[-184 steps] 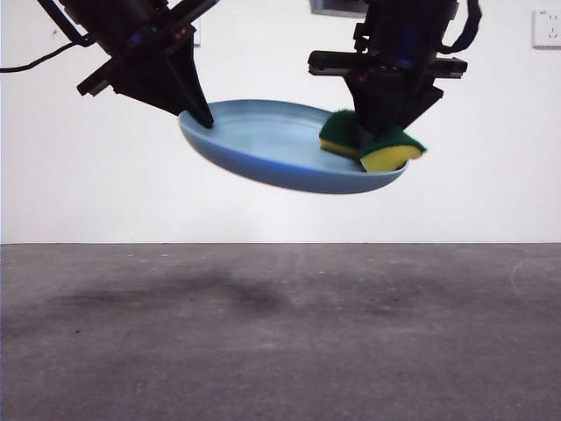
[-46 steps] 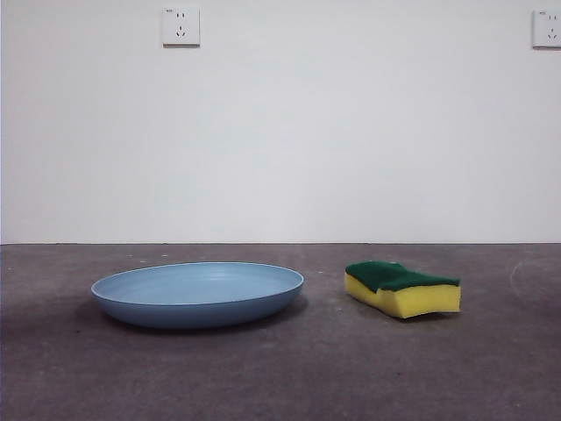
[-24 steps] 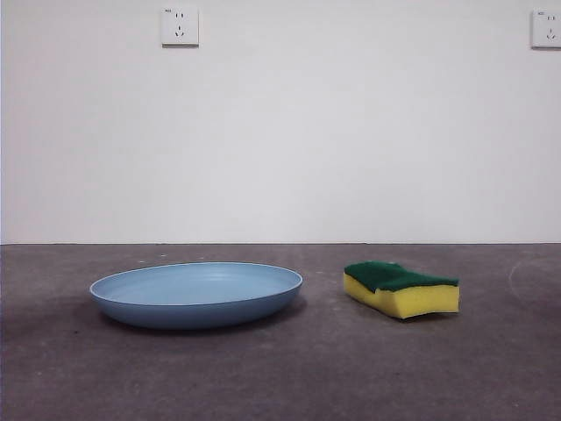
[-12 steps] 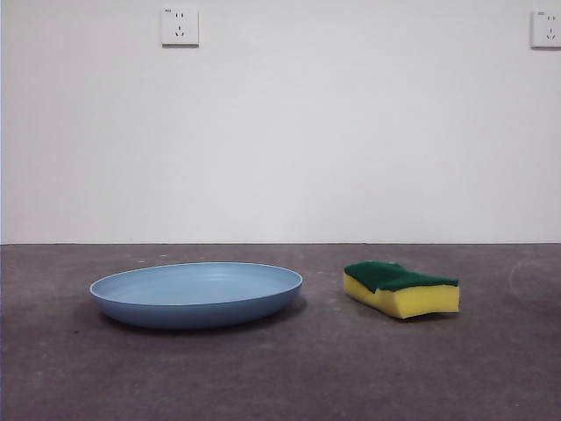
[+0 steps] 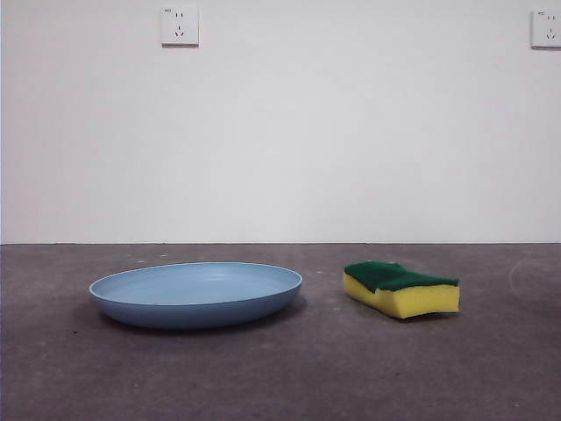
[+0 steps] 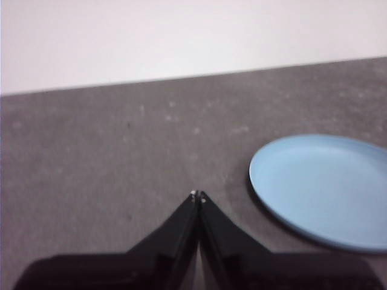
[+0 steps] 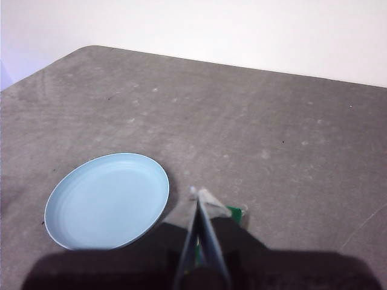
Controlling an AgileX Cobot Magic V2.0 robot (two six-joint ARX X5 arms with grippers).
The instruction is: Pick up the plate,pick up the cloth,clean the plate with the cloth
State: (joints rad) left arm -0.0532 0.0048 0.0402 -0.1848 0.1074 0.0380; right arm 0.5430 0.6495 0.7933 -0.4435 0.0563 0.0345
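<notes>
Your plate [image 5: 196, 295] lies flat on the table [image 5: 280, 377] with the sponge [image 5: 401, 289] just beside it, apart from it; neither is lifted, but all three steps are already done. Your left gripper [image 6: 198, 196] and right gripper [image 7: 196, 193] hang above, jaws pressed together on nothing; the table is dark grey and speckled, the wall [image 5: 280, 132] white with two sockets [image 5: 180, 25].

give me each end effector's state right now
Left end effector: closed, holding nothing, beside the round light-blue plastic plate.
Right end effector: closed, holding nothing.
</notes>
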